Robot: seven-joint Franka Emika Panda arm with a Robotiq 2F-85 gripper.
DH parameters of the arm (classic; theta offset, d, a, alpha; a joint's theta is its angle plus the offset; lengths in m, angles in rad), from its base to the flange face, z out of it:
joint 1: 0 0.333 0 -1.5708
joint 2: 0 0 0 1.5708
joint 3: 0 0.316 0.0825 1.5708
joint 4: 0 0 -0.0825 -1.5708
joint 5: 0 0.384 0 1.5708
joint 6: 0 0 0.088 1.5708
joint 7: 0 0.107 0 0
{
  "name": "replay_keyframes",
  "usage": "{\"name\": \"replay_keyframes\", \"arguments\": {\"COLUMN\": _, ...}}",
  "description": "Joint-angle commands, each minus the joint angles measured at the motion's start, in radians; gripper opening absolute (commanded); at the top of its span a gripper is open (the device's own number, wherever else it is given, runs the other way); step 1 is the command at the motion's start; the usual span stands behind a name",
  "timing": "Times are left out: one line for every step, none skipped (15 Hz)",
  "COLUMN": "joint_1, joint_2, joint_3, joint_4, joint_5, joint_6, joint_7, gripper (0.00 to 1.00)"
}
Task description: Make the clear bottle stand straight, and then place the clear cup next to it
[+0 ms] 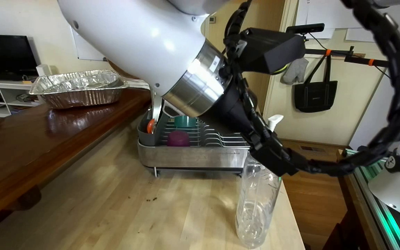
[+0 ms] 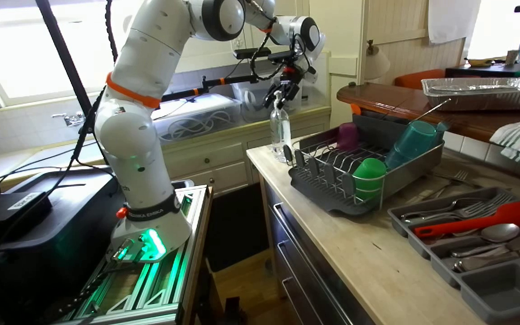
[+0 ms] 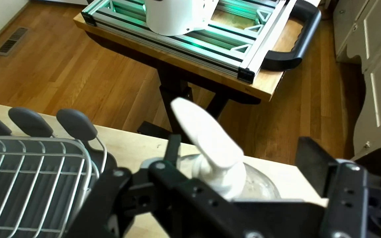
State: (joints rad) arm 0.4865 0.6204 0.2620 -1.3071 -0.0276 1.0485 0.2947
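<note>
The clear bottle (image 1: pixel 257 211) stands upright near the counter's corner, beside the dish rack. It also shows in an exterior view (image 2: pixel 280 131). Its white nozzle cap and see-through shoulder (image 3: pixel 260 185) show in the wrist view. My gripper (image 3: pixel 241 153) is open, its fingers apart on either side of the bottle's top, with a gap on the right finger's side. The gripper also shows at the bottle's top in an exterior view (image 2: pixel 281 94). A magenta-pink tumbler sits in the dish rack and also shows in an exterior view (image 1: pixel 178 138).
The dish rack (image 1: pixel 193 158) also holds a green cup (image 2: pixel 370 176) and a teal cup (image 2: pixel 415 140). A grey cutlery tray (image 2: pixel 494 282) lies on the counter (image 2: pixel 355 253). A raised wooden ledge (image 1: pixel 78 123) with a foil tray (image 1: pixel 82 95) runs along the counter.
</note>
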Motion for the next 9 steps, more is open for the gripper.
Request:
{"name": "replay_keyframes", "arguments": {"joint_1": 0.021, "joint_2": 0.015, "joint_3": -0.019, "joint_4": 0.056, "joint_5": 0.013, "joint_6": 0.031, "joint_7": 0.013, "gripper": 1.00}}
{"name": "replay_keyframes", "arguments": {"joint_1": 0.018, "joint_2": 0.001, "joint_3": -0.017, "joint_4": 0.050, "joint_5": 0.024, "joint_6": 0.062, "joint_7": 0.014, "gripper": 1.00}}
{"name": "replay_keyframes", "arguments": {"joint_1": 0.010, "joint_2": -0.035, "joint_3": -0.016, "joint_4": 0.022, "joint_5": 0.045, "joint_6": 0.117, "joint_7": 0.028, "gripper": 1.00}}
{"name": "replay_keyframes", "arguments": {"joint_1": -0.010, "joint_2": -0.070, "joint_3": 0.001, "joint_4": -0.015, "joint_5": 0.063, "joint_6": 0.180, "joint_7": 0.044, "gripper": 1.00}}
{"name": "replay_keyframes", "arguments": {"joint_1": -0.018, "joint_2": -0.110, "joint_3": 0.001, "joint_4": -0.046, "joint_5": 0.082, "joint_6": 0.220, "joint_7": 0.058, "gripper": 1.00}}
{"name": "replay_keyframes", "arguments": {"joint_1": -0.028, "joint_2": -0.151, "joint_3": 0.000, "joint_4": -0.081, "joint_5": 0.098, "joint_6": 0.267, "joint_7": 0.067, "gripper": 1.00}}
{"name": "replay_keyframes", "arguments": {"joint_1": -0.039, "joint_2": -0.192, "joint_3": -0.004, "joint_4": -0.118, "joint_5": 0.112, "joint_6": 0.314, "joint_7": 0.078, "gripper": 1.00}}
{"name": "replay_keyframes", "arguments": {"joint_1": -0.056, "joint_2": -0.246, "joint_3": -0.008, "joint_4": -0.172, "joint_5": 0.129, "joint_6": 0.364, "joint_7": 0.082, "gripper": 1.00}}
{"name": "replay_keyframes", "arguments": {"joint_1": -0.071, "joint_2": -0.293, "joint_3": -0.014, "joint_4": -0.224, "joint_5": 0.142, "joint_6": 0.419, "joint_7": 0.089, "gripper": 1.00}}
